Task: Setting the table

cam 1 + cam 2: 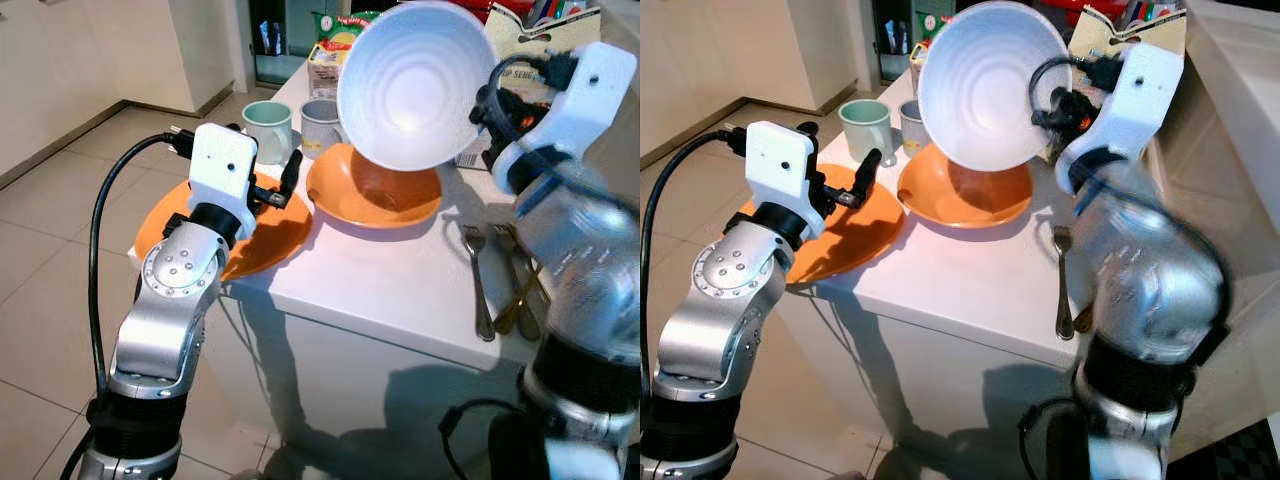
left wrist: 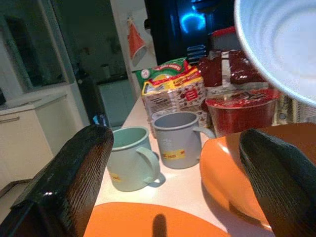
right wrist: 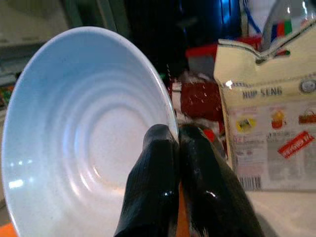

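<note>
The right gripper point(image 3: 177, 143) pinches the white bowl point(image 1: 415, 85) by its rim, above the orange bowl point(image 1: 375, 195). The left gripper point(image 2: 168, 182) hangs open over one orange plate point(image 1: 265, 240). Two mugs point(image 1: 268, 125) stand behind.

The bowl point(image 1: 415, 82) is white with faint concentric rings inside. Below it sits an orange dish point(image 1: 375, 190), and beside that an orange plate point(image 1: 235, 235), both on a white table point(image 1: 400, 285). One mug point(image 2: 129, 158) is pale mint green, the other mug point(image 2: 176, 139) grey with a yellow label. The cutlery point(image 1: 500, 280) is silver and gold-toned. The cracker box point(image 3: 274, 133) is cream with red and yellow print.
</note>
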Tool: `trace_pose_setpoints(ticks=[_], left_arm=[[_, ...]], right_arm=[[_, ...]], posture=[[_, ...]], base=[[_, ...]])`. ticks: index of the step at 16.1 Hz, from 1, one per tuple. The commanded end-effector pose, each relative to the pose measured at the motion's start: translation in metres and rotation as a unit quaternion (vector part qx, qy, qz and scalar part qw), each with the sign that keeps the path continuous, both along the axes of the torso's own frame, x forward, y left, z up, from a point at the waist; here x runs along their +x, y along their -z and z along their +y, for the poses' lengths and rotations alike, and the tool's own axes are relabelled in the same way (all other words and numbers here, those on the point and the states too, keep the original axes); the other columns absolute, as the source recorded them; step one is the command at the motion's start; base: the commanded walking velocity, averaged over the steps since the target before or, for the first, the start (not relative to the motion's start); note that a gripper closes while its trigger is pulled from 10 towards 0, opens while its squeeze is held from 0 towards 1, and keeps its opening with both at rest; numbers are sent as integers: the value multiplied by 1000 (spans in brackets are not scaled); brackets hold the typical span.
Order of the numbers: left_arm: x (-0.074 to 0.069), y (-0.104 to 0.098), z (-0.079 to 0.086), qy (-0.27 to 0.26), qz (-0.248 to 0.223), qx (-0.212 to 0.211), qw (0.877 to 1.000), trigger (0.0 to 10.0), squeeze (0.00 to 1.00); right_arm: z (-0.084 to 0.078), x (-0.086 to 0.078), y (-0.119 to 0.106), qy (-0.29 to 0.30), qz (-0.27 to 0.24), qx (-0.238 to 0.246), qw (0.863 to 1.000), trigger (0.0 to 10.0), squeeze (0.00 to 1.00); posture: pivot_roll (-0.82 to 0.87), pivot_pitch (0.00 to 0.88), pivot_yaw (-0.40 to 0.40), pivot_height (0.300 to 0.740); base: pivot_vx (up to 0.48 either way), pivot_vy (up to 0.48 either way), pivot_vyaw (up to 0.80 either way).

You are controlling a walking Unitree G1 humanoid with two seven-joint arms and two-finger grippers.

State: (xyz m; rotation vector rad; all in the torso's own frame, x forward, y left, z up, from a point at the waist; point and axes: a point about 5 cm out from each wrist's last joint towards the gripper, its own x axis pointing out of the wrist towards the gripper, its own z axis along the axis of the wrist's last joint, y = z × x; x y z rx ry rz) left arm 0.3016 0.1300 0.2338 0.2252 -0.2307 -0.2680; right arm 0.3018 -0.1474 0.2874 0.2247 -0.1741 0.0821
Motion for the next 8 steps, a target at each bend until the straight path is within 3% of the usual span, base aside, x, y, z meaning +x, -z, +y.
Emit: trace_pose_setpoints(ticks=[1, 3, 8], left_arm=[[9, -13, 3, -16, -12, -5, 1000, 10000, 0], [22, -29, 1, -22, -29, -13, 999, 10000, 0], [25, -19, 1, -34, -15, -33, 999, 10000, 0]], right_arm=[[9, -6, -12, -13, -53, 1, 999, 10000, 0], [16, -1, -9, -13, -65, 11, 998, 10000, 0], [25, 1, -5, -15, -78, 6, 997, 10000, 0]], posture=[[56, 0, 4, 740], [72, 0, 10, 740], [27, 0, 22, 740]], base=[[0, 0, 0], [0, 0, 0], [0, 0, 0]])
